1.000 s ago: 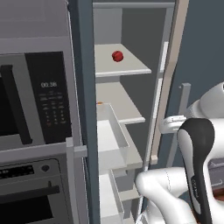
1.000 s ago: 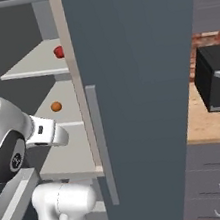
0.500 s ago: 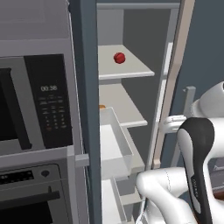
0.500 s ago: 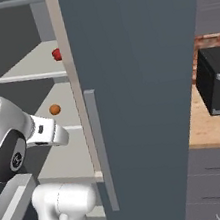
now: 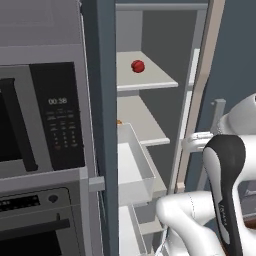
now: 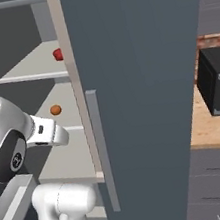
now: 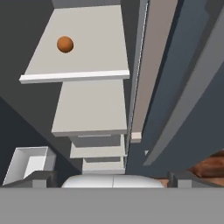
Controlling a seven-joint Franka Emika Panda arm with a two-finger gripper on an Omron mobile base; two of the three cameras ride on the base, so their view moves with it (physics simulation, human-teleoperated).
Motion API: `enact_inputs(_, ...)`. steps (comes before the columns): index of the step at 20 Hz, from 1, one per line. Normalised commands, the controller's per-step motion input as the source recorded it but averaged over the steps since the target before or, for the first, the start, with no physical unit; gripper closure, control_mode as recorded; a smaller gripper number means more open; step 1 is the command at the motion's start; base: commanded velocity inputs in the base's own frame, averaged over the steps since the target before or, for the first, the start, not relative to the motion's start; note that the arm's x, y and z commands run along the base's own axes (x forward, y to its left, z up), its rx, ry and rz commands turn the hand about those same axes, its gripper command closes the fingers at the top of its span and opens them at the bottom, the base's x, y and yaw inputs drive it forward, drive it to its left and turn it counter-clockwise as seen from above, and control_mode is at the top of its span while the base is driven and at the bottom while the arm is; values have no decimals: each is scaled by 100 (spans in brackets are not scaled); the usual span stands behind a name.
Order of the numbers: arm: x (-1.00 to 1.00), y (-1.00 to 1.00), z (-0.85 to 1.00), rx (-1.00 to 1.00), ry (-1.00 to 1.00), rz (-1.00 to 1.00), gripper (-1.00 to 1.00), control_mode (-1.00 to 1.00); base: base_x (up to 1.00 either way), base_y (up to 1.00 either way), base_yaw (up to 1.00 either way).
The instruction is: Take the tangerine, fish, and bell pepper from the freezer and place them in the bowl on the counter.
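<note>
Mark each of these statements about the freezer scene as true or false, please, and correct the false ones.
1. The bell pepper lies on a higher shelf than the tangerine. True.
2. The freezer door is closed. False: it stands open, and the shelves are in sight.
3. The fingers hold the tangerine. False: they are open and empty; the tangerine sits alone on its shelf.
4. A clear drawer is pulled out below the shelves. True.
5. The microwave display is dark. False: it shows digits.
</note>
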Motion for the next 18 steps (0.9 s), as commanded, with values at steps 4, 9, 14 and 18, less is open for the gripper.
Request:
enact_inputs(4,0,0,0,0,0,0,-100,100,22,33,0)
enact_inputs(9,0,0,0,0,0,0,-100,100,22,18,0)
enact_inputs(14,4,3,21,0,-4,0,-100,-100,5,2,0)
enact_inputs(18,0,5,51,0,-19,1,-100,-100,0,0,0)
